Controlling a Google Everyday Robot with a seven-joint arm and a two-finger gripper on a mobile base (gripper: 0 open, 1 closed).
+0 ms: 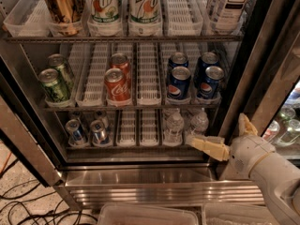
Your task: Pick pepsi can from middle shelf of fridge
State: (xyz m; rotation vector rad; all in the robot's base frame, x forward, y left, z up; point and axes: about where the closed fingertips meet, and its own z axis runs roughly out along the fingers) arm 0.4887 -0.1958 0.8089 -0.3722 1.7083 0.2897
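The fridge (140,177) stands open in front of me. Its middle shelf (140,106) is a wire rack with white lane dividers. Several blue pepsi cans sit in its two right lanes, the front ones here (179,83) and here (211,82), with two more behind them. A red Coca-Cola can (117,86) stands in a middle lane and green cans (54,85) at the left. My gripper (226,136) is low at the right, by the lower shelf's right end, below and right of the pepsi cans. It is open and empty, touching nothing.
The top rack holds tall 7UP cans (104,6), a gold can (60,3) and a tea bottle (229,3). The lower rack holds water bottles (174,125) and small cans (75,131). The dark door edge (243,69) rises right of the shelves. Cables lie on the floor at bottom left (18,205).
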